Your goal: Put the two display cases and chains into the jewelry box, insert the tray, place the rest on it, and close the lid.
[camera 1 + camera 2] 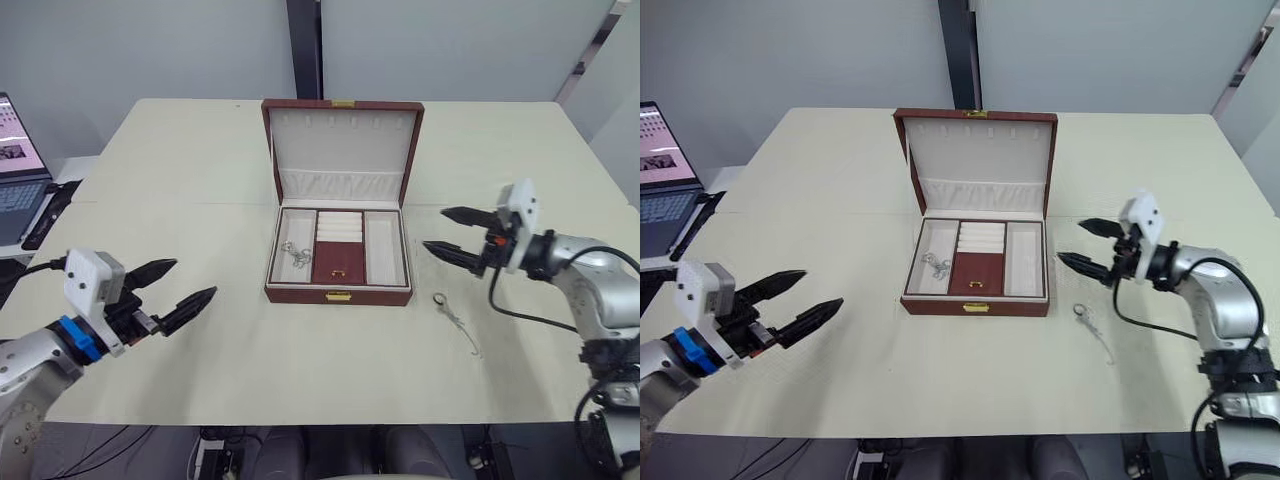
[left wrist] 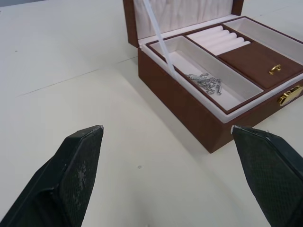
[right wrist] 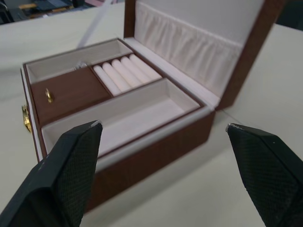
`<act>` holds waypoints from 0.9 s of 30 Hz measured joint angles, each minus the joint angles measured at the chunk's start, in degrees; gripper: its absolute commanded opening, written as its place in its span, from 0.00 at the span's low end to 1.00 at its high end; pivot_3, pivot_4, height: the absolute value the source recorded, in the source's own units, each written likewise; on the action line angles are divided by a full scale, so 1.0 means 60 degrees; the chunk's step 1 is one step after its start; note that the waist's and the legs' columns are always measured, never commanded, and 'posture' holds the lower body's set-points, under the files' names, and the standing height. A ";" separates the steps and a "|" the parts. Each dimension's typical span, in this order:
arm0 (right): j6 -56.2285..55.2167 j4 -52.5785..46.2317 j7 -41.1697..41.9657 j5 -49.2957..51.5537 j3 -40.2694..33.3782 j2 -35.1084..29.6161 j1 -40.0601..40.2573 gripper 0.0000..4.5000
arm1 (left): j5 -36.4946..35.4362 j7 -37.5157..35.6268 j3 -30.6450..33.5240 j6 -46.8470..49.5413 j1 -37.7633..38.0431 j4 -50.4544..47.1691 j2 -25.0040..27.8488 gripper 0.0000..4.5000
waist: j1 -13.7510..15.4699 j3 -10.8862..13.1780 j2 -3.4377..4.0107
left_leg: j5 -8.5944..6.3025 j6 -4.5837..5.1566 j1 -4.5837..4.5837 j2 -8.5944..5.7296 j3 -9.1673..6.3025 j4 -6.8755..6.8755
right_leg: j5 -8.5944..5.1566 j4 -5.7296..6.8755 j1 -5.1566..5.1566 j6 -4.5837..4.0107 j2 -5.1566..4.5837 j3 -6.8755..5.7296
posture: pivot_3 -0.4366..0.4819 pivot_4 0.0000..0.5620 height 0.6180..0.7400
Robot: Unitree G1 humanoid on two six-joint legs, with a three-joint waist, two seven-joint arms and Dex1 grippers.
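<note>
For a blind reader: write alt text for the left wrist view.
An open jewelry box stands on a pale table, its tray holding a silver chain in the near compartment, beside ring rolls and a small lid with a gold knob. The left gripper, open, points toward the box's corner.

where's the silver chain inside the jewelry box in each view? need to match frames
Left eye view: chain in the box's left compartment.
Right eye view: same compartment.
Left wrist view: chain in the long compartment nearest the camera.
Right wrist view: a glint in the far compartment may be it; cannot tell.
Shared landmark: gold knob on the brown lidded section of the jewelry box.
</note>
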 measured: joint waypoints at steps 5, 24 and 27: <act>-0.0409 0.0007 0.0115 -0.0012 -0.0811 -0.0734 0.1350 0.99 | 0.0335 -0.0784 0.0288 -0.0103 -0.0469 0.1438 0.0601 1.00 | -0.0011 0.0004 0.0004 | 0.0000 0.0000 0.0004 -0.0001 0.0013 0.0000 | 0.0000 0.0002 0.0002 0.0000 -0.0002 0.0005 | 0.48 0.27 1.00; -0.1016 0.0298 -0.0306 -0.0147 -0.1629 -0.0998 0.2794 0.99 | 0.1449 -0.2004 0.0262 -0.0661 -0.1601 0.3588 0.1020 1.00 | -0.0010 0.0007 0.0006 | 0.0000 0.0000 0.0011 0.0003 0.0023 0.0001 | 0.0000 0.0012 0.0002 0.0001 -0.0003 0.0012 | 0.48 0.27 1.00; -0.1014 0.0275 -0.0323 -0.0078 -0.1670 -0.0997 0.2804 0.99 | 0.1476 -0.2088 0.0262 -0.0661 -0.1601 0.3590 0.1016 1.00 | -0.0010 0.0007 0.0006 | 0.0000 -0.0001 0.0010 0.0003 0.0023 0.0001 | 0.0000 0.0012 0.0002 0.0001 -0.0003 0.0012 | 0.48 0.27 1.00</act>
